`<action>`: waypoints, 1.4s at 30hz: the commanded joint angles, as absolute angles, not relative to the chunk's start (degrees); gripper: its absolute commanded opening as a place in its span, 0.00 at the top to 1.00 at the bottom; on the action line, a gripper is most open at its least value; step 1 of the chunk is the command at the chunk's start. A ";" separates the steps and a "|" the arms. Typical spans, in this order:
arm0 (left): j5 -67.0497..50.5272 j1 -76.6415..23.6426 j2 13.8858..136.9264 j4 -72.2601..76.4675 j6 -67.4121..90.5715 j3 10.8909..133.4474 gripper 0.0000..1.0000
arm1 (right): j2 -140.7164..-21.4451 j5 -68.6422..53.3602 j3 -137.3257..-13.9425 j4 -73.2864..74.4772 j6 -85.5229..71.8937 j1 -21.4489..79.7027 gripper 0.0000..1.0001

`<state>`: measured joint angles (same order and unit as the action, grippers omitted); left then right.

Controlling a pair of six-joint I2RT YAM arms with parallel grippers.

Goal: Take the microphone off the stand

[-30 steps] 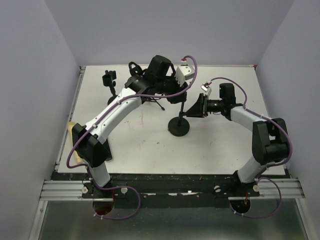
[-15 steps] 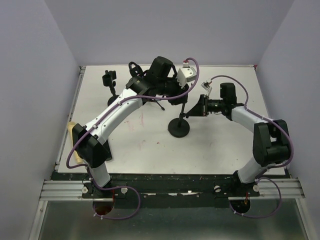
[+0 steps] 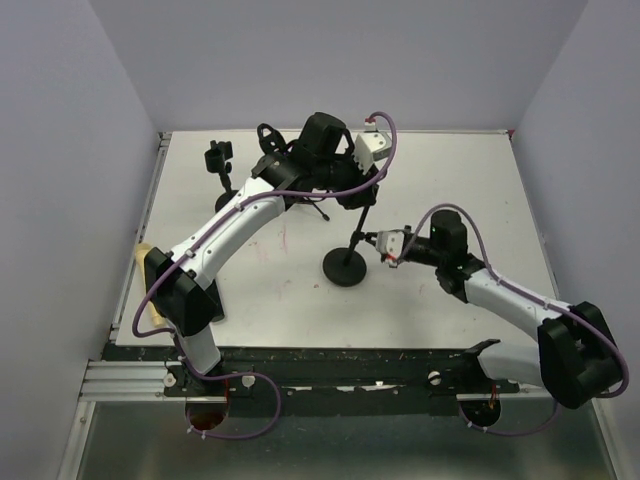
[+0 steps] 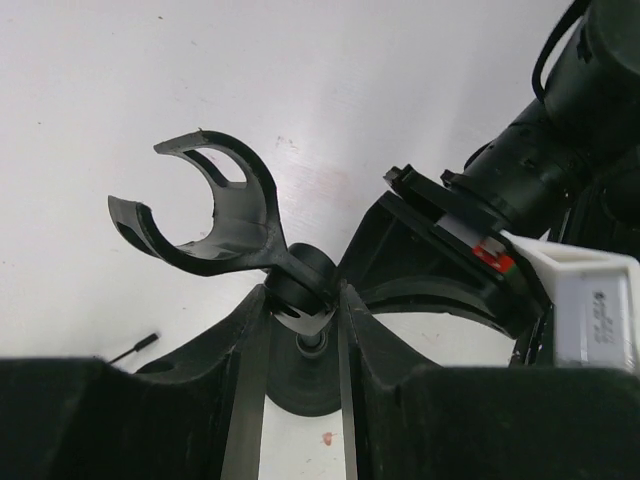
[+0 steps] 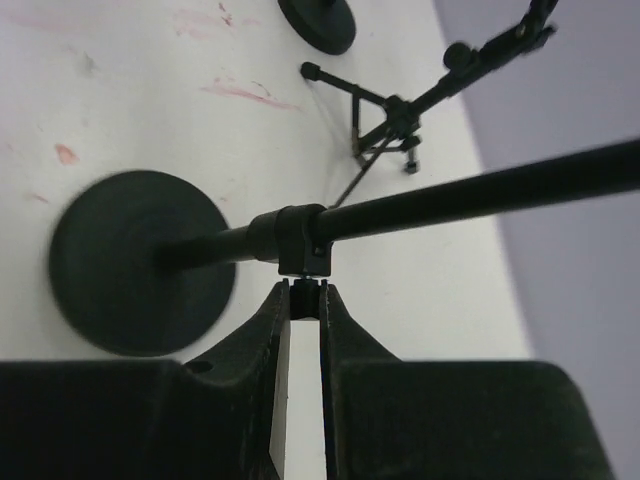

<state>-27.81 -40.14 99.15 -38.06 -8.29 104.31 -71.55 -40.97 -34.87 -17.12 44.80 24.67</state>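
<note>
- Two grips on the stand (image 3: 345, 268): left gripper (image 4: 302, 296) pinches the swivel (image 4: 300, 270) under the clip (image 4: 205, 215), near the centre of its wrist frame. Right gripper (image 5: 303, 290) is nipped on the pole collar (image 5: 295, 235), frame centre.
- Clip looks empty (no microphone seen in any view).
- Rec: keep both pinches firm, no twisting, else stand may tip.

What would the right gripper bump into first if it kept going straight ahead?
The small black collar on the thin black stand pole. The right gripper sits right against it, apparently pinching its lower tab.
</note>
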 commanded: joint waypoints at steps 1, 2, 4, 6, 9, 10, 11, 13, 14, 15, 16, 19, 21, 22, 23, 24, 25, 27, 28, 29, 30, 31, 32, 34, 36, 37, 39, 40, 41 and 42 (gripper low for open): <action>-27.25 -40.17 98.17 -34.19 -8.00 104.41 1.00 | -70.13 -41.74 -21.83 -40.88 83.58 25.49 0.99; -27.33 -40.17 98.26 -34.02 -8.00 104.33 1.00 | -70.48 -42.62 -19.88 -44.78 84.54 25.40 0.99; -27.42 -40.17 98.17 -34.01 -8.00 104.33 1.00 | -69.27 -44.03 -17.76 -44.66 87.44 25.49 0.87; -27.16 -40.25 98.17 -34.01 -8.17 104.33 1.00 | -65.15 -43.69 -18.71 -35.04 89.11 25.49 0.72; -27.07 -40.17 97.65 -34.10 -8.70 104.24 1.00 | -58.55 -38.53 -24.94 -9.33 87.29 25.58 0.57; -27.16 -39.99 97.56 -34.10 -8.88 104.24 1.00 | -57.32 -36.50 -27.48 -1.83 85.01 25.40 0.56; -27.16 -39.99 97.47 -34.19 -9.14 104.24 1.00 | -56.09 -34.04 -29.95 5.03 81.60 25.40 0.53; -27.42 -39.81 97.03 -34.28 -10.19 103.98 1.00 | -54.41 -30.52 -35.05 16.04 73.96 24.96 0.49; -27.33 -39.81 96.60 -34.02 -10.54 103.54 1.00 | -54.23 -29.80 -37.68 20.52 69.91 24.18 0.48; -27.42 -39.81 96.24 -33.40 -10.98 102.84 1.00 | -54.75 -29.88 -40.58 24.31 64.39 23.04 0.47; -27.33 -39.73 96.07 -32.70 -11.42 102.14 1.00 | -56.06 -30.93 -43.13 27.74 58.94 21.20 0.46; -27.69 -39.73 94.84 -30.07 -12.65 98.89 1.00 | -62.64 -38.02 -51.13 33.03 43.99 14.87 0.46; -27.16 -39.73 94.05 -28.48 -12.74 97.22 1.00 | -69.14 -43.13 -55.70 33.31 32.75 11.09 0.46; -27.07 -39.73 93.69 -27.95 -12.83 96.51 1.00 | -73.26 -46.98 -58.07 34.18 27.65 8.99 0.47; -27.24 -39.81 93.08 -27.51 -13.09 95.89 1.00 | -78.17 -50.15 -60.71 35.06 23.60 7.75 0.47; -27.59 -39.81 92.38 -26.81 -13.62 94.93 1.00 | -81.96 -53.58 -63.43 36.63 20.16 7.04 0.48; -27.68 -39.81 91.85 -26.11 -14.23 93.96 1.00 | -86.09 -56.66 -65.55 38.65 17.69 6.68 0.49; -28.21 -39.73 90.18 -24.09 -15.20 91.24 1.00 | -91.56 -63.34 -67.41 38.33 11.90 6.59 0.48; -28.39 -39.73 89.39 -23.13 -15.73 89.93 1.00 | -92.54 -65.81 -66.28 35.28 7.34 6.59 0.45; -28.82 -39.81 88.78 -22.07 -16.25 88.96 1.00 | -93.24 -67.48 -65.31 32.81 4.34 6.59 0.40; -29.18 -39.73 88.33 -21.63 -16.61 88.16 1.00 | -94.30 -68.63 -65.04 32.17 3.35 6.59 0.36; -29.61 -39.73 88.07 -21.36 -17.13 87.72 1.00 | -95.35 -69.77 -64.87 31.21 1.43 6.50 0.36; -29.79 -39.81 87.98 -21.27 -17.49 87.28 1.00 | -96.67 -70.74 -64.52 29.55 -1.73 6.68 0.36; -30.06 -39.73 87.98 -21.18 -17.75 86.93 1.00 | -97.82 -72.33 -64.16 27.52 -4.65 6.59 0.37; -30.76 -39.73 87.98 -21.09 -17.75 86.57 1.00 | -98.61 -73.65 -63.37 22.71 -9.56 6.59 0.37; -31.11 -39.73 88.07 -21.09 -17.84 86.49 1.00 | -99.14 -74.44 -62.93 20.50 -12.63 6.59 0.37; -31.72 -39.81 88.07 -20.92 -17.49 86.48 1.00 | -100.10 -74.71 -61.88 13.92 -18.60 6.59 0.38; -31.99 -39.73 88.07 -21.00 -17.14 86.57 1.00 | -100.46 -74.45 -61.44 10.93 -21.68 6.59 0.38; -32.25 -39.81 88.07 -21.01 -16.96 86.49 1.00 | -100.98 -74.36 -61.00 8.38 -23.54 6.59 0.39; -32.34 -39.81 88.07 -21.09 -16.88 86.48 1.00 | -101.68 -74.44 -60.91 6.52 -25.47 6.59 0.40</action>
<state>-30.13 -39.88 89.62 -23.11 -15.16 86.76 -98.94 -70.63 -62.50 19.64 -11.31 6.48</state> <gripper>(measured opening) 0.357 0.616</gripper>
